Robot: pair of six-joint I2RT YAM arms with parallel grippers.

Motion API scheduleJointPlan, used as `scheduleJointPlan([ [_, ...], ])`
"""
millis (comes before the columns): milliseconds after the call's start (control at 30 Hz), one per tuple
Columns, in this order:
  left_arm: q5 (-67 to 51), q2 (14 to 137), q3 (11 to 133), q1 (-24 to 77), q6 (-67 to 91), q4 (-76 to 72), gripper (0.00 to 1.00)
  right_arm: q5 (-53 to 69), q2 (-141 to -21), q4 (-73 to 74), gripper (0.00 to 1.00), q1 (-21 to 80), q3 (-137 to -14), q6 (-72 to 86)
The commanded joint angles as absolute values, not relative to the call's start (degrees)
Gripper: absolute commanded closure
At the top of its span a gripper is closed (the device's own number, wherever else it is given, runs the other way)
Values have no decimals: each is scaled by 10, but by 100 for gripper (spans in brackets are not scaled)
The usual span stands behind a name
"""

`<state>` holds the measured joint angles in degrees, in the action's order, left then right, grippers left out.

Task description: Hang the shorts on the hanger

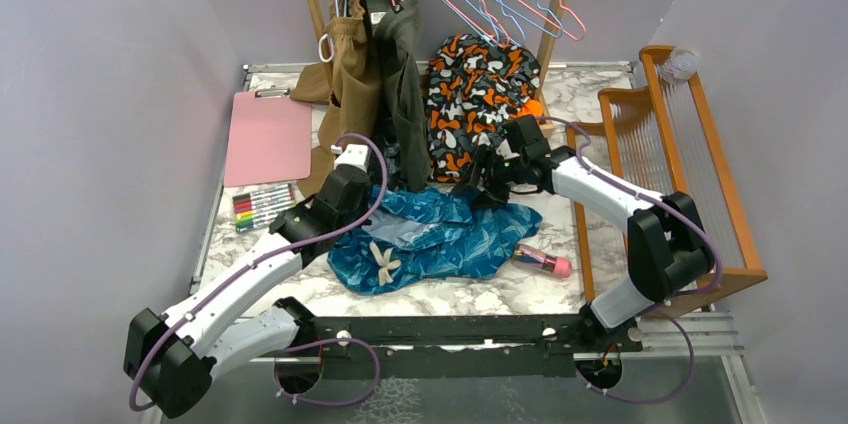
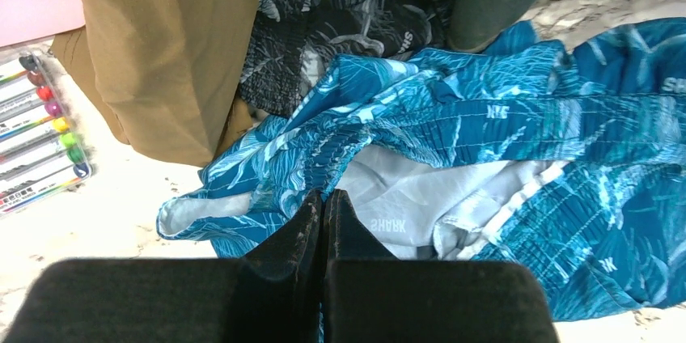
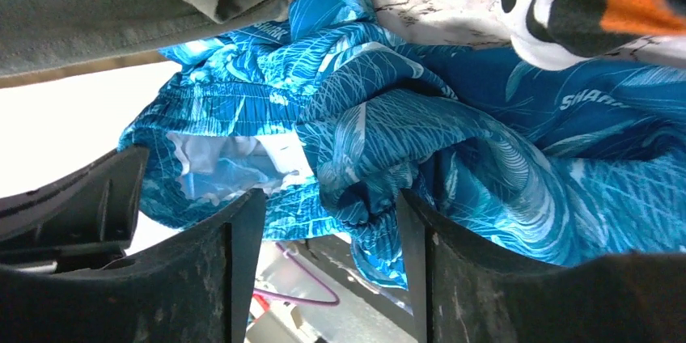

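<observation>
Top external shows shorts (image 1: 440, 234) lying long axis left-right, bow (image 1: 383, 262) nearward; left fingers (image 2: 311, 222) closed, right fingers (image 3: 235, 262) spread.

left arm (image 1: 240, 279) is reaching from its near-left base up toward table centre, elbow sitting low at near left, forearm angling far and right. left gripper (image 2: 323, 197) is sitting with jaws pressed fully together, no gap showing. right arm (image 1: 600, 189) is folding at its elbow on the right and stretching left toward centre. right gripper (image 3: 327, 201) is pointing left, jaws standing wide apart.
</observation>
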<state>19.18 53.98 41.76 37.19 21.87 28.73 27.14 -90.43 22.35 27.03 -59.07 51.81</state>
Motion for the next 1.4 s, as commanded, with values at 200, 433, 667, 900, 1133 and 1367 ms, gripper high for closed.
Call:
scheduleJointPlan([
  [200,235,553,426,369,225,261,100,217,-770,272,34,270,-556,331],
  [433,231,551,417,369,226,252,100,158,-600,161,40,308,-376,228],
  [667,233,551,415,369,225,247,100,-22,-549,-58,40,430,-239,220],
  [900,235,541,411,369,226,246,100,-139,-645,-229,44,501,-207,191],
  [1133,236,539,410,369,225,246,100,-196,-729,-274,52,502,-235,198],
  [1367,230,539,410,369,223,244,100,-221,-780,-275,57,502,-265,205],
])
